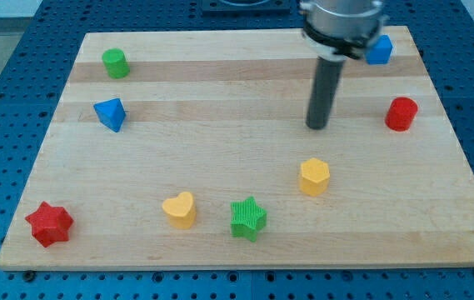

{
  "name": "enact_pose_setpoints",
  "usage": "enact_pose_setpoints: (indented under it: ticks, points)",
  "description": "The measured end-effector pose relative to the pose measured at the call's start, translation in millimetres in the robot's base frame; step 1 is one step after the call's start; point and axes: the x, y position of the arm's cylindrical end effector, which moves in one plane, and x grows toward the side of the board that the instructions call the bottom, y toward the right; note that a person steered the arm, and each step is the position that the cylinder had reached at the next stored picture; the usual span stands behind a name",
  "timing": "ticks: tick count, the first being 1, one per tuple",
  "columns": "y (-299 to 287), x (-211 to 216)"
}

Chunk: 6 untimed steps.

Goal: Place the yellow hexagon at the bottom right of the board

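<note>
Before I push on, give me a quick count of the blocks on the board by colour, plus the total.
Green: 2, the green cylinder and green star
Blue: 2, the blue pyramid and blue cube
Red: 2, the red cylinder and red star
Yellow: 2, the yellow hexagon and yellow heart
Total: 8

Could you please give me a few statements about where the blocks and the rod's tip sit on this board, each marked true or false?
1. My tip touches the yellow hexagon. False: it stands apart, toward the view's top of it.
2. The green star lies between the yellow heart and the yellow hexagon. True.
3. The red star sits at the view's bottom right corner. False: it is at the bottom left.
4. The red cylinder is near the board's right edge. True.
5. The blue triangular block lies below the green cylinder in the view. True.
</note>
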Motion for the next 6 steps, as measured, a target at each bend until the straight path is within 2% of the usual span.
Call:
enact_pose_setpoints:
  ticks: [1,2,3,5,6]
  points:
    - [-40.6,46.2]
    - [-35.9,76.4]
    - [-14.6,85.1]
    - [36.5,143.2]
    - [55.0,152.1]
